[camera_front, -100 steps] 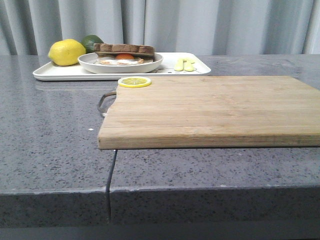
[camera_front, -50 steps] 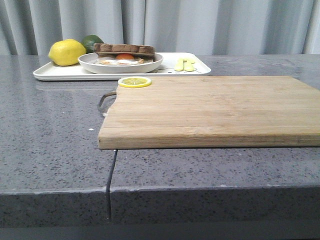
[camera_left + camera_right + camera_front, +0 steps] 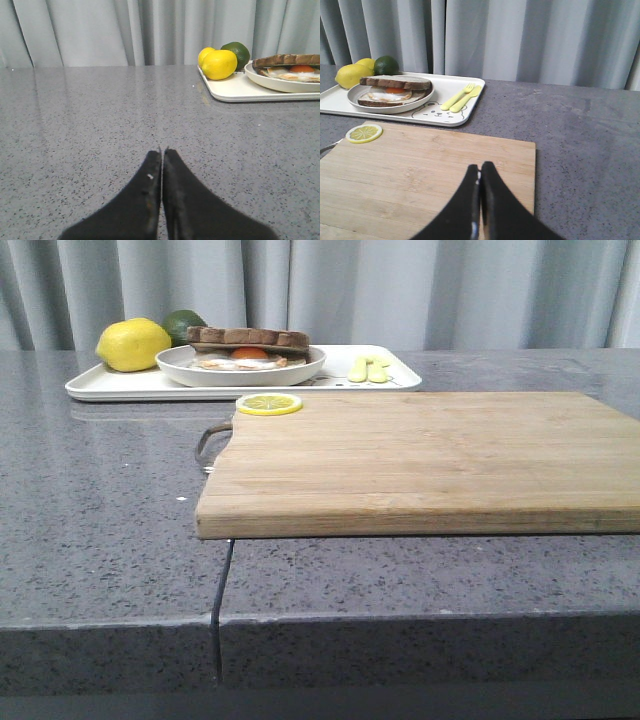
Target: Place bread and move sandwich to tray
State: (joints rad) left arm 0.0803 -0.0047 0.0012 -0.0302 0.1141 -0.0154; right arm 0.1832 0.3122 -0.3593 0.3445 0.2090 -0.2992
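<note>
Front view showed the sandwich (image 3: 248, 348) on its plate, already resting on the tray (image 3: 110, 386) at eleven o'clock. Both grippers' jaws were closed and empty. Judged complete; arms should hold clear of the cutting board (image 3: 420, 460).

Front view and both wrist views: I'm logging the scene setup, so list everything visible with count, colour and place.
flat white rectangular tray: one, far left of grey counter
round white shallow plate: one, on tray
brown-crusted egg sandwich: one, on plate
lemons: two, yellow, tray's left end
lime: one, green, behind lemons
fork and spoon: one each, yellow-green, tray's right end
lemon slice: one, yellow, board's far left corner
wooden cutting board: one, tan, centre
left tool: black, shut, empty
right tool: black, shut, empty
</note>
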